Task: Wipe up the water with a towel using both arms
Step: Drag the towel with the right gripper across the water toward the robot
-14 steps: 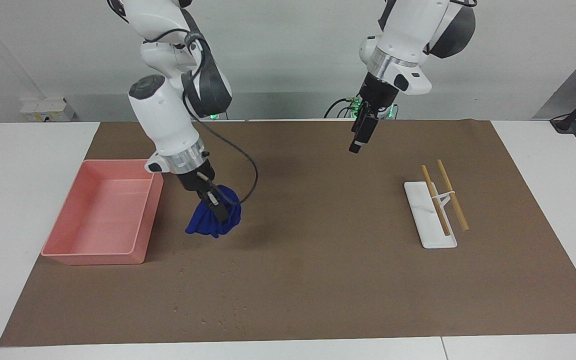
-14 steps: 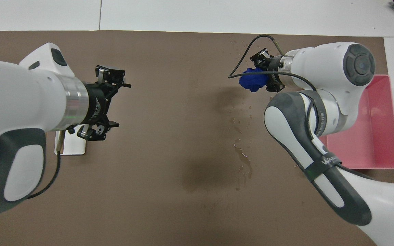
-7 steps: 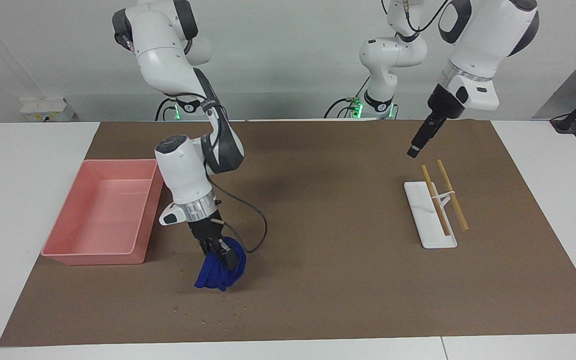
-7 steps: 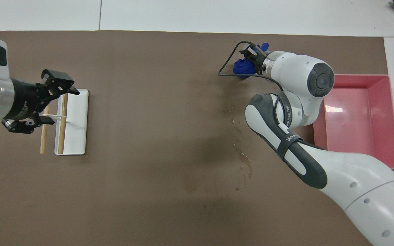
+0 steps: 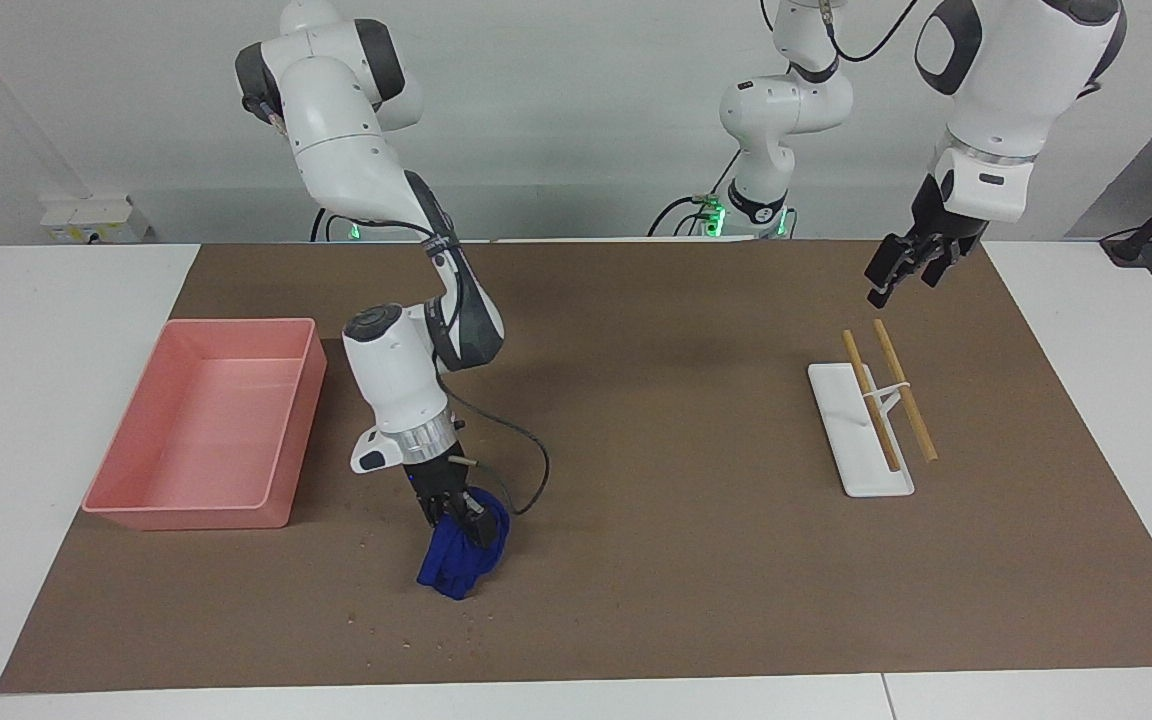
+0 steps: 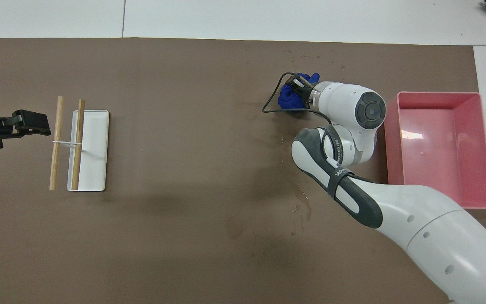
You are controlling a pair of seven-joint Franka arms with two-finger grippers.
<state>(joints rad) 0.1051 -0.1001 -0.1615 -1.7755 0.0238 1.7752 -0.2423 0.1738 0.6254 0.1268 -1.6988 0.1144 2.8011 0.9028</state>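
The blue towel (image 5: 458, 560) (image 6: 287, 96) hangs bunched from my right gripper (image 5: 456, 522) (image 6: 298, 86), which is shut on its top. Its lower end is down at the brown mat, beside the pink tray and farther from the robots than it. Water droplets (image 5: 416, 630) (image 6: 310, 57) speckle the mat just past the towel. A small puddle of water (image 6: 303, 202) lies nearer to the robots, partly under the right arm. My left gripper (image 5: 904, 270) (image 6: 28, 126) hangs open in the air toward the left arm's end of the table, next to the wooden sticks, holding nothing.
A pink tray (image 5: 191, 512) (image 6: 437, 95) sits at the right arm's end of the mat. A white holder (image 5: 866, 470) (image 6: 95, 169) with two wooden sticks (image 5: 904, 400) (image 6: 55, 147) across it lies toward the left arm's end.
My right gripper lowered the towel to the mat near the droplets. My left arm swung out toward its own end of the table, past the sticks.
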